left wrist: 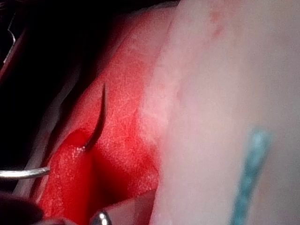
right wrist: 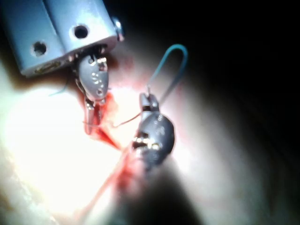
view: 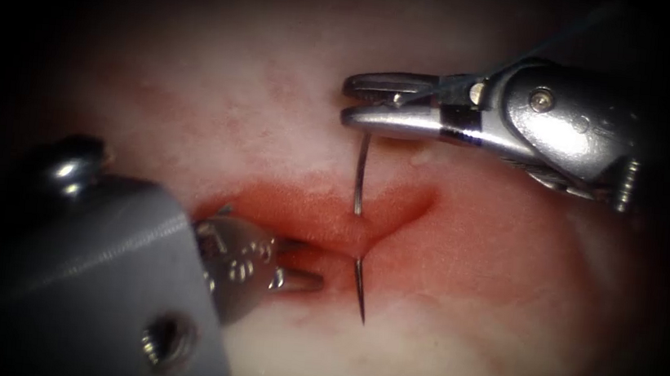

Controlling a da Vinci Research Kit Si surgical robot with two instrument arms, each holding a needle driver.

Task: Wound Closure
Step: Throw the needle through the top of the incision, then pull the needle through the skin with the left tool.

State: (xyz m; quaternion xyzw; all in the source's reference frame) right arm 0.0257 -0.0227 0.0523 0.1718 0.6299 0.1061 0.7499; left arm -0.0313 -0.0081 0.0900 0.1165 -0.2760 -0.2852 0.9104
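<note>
Needle point(view: 361, 184): sitting in the tissue point(view: 503, 311) across the cut point(view: 398, 219), mid-curve buried; pointed tip point(view: 360, 297) sticking out on the near side, tail end rising on the far side. Right pincer point(view: 384, 103): clamping the needle's tail end, jaws nearly closed, w/ thread point(view: 554, 39) running off far-right from the tool. Left pincer point(view: 302, 279): resting at the cut's left part, just left of the tip, not touching the needle; can't tell if jaws are apart or closed, or holding anything. Red fluid point(view: 460, 249): pooling around the cut.
</note>
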